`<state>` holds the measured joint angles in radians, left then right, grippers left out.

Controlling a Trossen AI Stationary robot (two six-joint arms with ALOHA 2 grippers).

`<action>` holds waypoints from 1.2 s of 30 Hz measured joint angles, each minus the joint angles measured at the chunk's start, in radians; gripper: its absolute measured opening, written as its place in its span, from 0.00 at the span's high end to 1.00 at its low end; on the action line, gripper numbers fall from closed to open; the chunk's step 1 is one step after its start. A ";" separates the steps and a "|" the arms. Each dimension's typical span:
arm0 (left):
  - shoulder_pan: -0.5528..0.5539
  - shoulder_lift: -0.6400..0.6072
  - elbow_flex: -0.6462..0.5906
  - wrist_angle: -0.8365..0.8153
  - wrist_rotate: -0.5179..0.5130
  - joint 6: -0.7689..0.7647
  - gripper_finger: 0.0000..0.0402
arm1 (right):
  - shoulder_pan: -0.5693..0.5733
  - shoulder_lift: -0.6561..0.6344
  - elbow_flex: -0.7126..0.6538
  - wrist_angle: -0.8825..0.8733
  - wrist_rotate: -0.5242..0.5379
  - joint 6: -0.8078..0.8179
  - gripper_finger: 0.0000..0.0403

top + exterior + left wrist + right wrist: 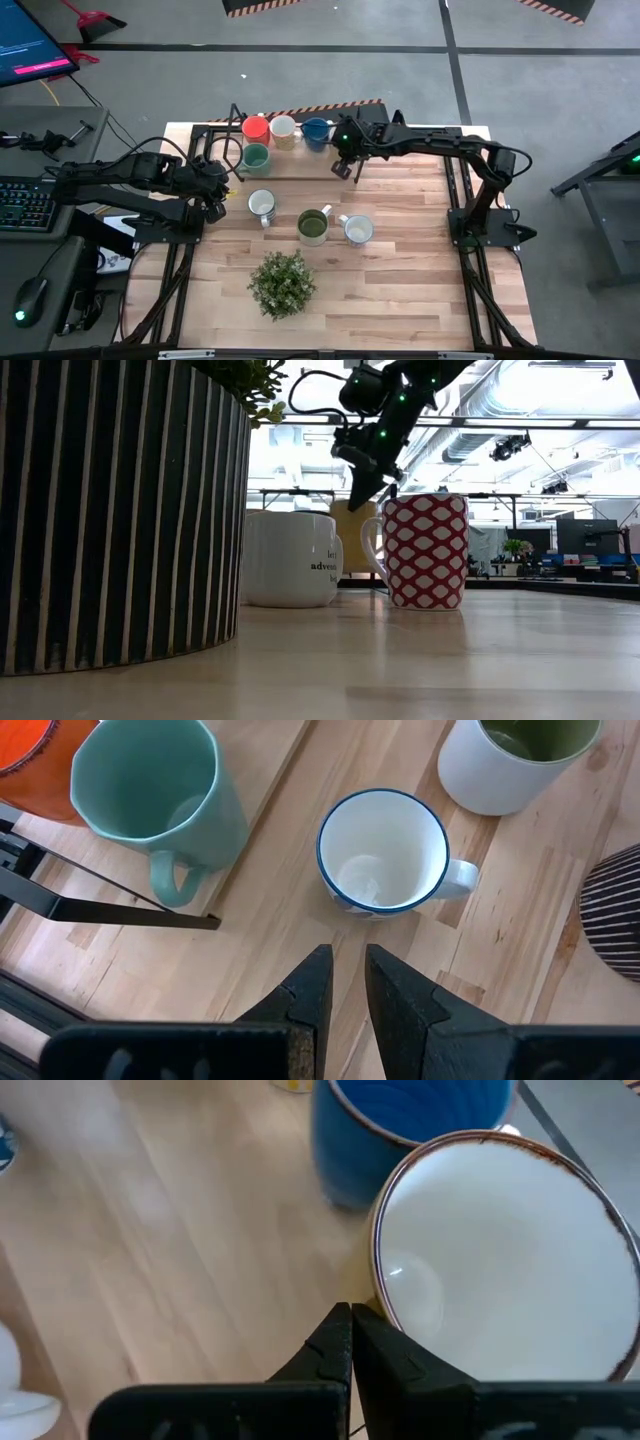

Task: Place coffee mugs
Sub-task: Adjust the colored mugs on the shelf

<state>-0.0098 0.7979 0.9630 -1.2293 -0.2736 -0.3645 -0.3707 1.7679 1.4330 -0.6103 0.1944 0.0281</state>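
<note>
**Right tool holding tan mug, left tool by blue-rimmed mug**

Right tool [350,1325], fingers pressed together, holding a white-lined tan mug [505,1255] by its wall, next to the blue mug [316,132] at the bench's [400,300] far edge. Left tool [345,980], fingers slightly parted, empty, near the blue-rimmed white mug [383,848]. Teal mug [150,795] beside it.

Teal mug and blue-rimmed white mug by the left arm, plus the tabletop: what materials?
Teal mug: likely glazed ceramic, with a smooth, softly glossy wall. Blue-rimmed white mug: looks like enamelware or glazed ceramic, given its thin dark-blue rim and shiny interior; unclear which. Tabletop: wood, with visible grain and plank seams.
</note>
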 joint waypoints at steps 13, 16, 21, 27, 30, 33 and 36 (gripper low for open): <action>0.000 0.000 0.000 0.000 0.000 -0.001 0.87 | -0.037 0.000 0.000 0.039 0.004 -0.001 1.00; 0.000 0.000 0.000 0.000 0.000 -0.001 0.87 | -0.042 0.000 0.000 0.043 -0.001 -0.001 1.00; 0.000 0.000 0.000 0.000 0.000 -0.002 0.87 | -0.049 0.000 0.000 0.048 -0.003 -0.006 1.00; 0.000 0.000 0.000 0.000 0.000 -0.002 0.87 | -0.056 0.000 0.000 0.048 -0.003 -0.006 1.00; 0.000 0.000 0.000 0.000 0.000 -0.002 0.87 | -0.056 0.000 -0.001 0.049 -0.002 -0.006 1.00; 0.000 0.000 0.000 0.001 0.000 -0.002 0.87 | -0.055 0.000 -0.009 0.058 -0.002 -0.005 1.00; 0.000 0.000 0.000 0.001 0.000 -0.002 0.87 | -0.055 0.000 -0.009 0.061 -0.002 -0.002 1.00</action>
<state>-0.0098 0.7979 0.9630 -1.2286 -0.2733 -0.3668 -0.4259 1.7678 1.4239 -0.5491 0.1923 0.0260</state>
